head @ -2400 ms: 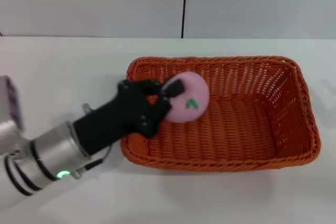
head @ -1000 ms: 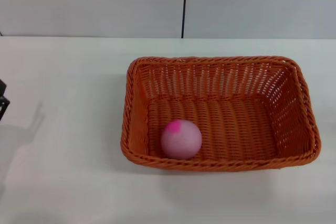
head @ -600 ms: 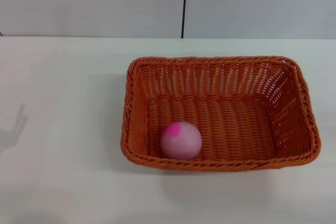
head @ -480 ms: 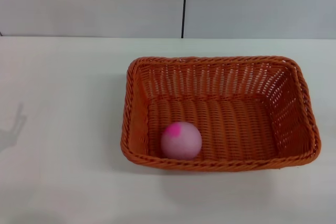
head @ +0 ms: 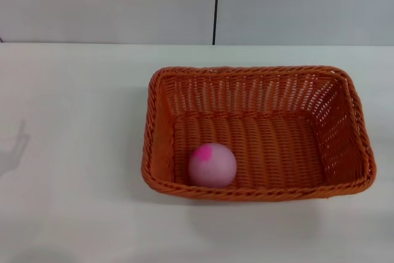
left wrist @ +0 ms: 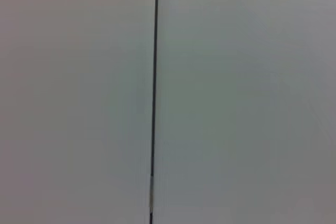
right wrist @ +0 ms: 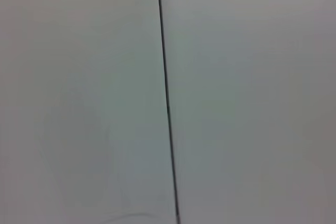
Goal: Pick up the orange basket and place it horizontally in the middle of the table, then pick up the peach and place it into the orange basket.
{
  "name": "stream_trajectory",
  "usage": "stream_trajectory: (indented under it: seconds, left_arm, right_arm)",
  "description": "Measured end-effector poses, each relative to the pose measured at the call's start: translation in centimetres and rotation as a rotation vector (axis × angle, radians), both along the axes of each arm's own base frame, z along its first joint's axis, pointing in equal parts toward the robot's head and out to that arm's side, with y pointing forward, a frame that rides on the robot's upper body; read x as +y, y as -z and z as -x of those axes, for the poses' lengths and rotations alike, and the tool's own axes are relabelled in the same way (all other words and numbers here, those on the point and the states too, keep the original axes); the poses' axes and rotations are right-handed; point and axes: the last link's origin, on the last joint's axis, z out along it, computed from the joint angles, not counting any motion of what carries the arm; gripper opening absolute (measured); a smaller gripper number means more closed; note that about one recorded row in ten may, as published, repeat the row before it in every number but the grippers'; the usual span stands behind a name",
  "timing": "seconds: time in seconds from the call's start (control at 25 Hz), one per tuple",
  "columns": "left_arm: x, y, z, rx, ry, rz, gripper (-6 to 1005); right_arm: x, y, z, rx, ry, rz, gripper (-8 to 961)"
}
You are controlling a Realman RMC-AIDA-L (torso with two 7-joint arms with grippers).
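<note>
The orange basket (head: pixel 345 127) lies with its long side across the white table (head: pixel 74 103), a little right of the middle in the head view. The pink peach (head: pixel 212 165) rests inside it, in the near left corner of the basket floor, its darker pink spot facing up. Neither gripper shows in the head view. Both wrist views show only a plain pale wall with a thin dark seam (left wrist: pixel 154 98) and none of the task's objects.
A grey wall with a dark vertical seam (head: pixel 216 4) stands behind the table's far edge. A faint shadow (head: pixel 15 149) falls on the tabletop at the far left.
The left gripper, which held the peach over the basket 2.4 s ago, has let it go and withdrawn out of view to the left. The peach lies still in the basket.
</note>
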Motion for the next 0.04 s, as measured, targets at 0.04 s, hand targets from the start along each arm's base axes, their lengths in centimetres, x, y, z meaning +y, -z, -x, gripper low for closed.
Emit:
stream_trajectory:
  seconds: [0.04]
  left_arm:
    - [0.00, 0.00, 0.00, 0.000, 0.000, 0.000, 827]
  right_arm:
    - [0.12, 0.14, 0.14, 0.005, -0.004, 0.002, 781]
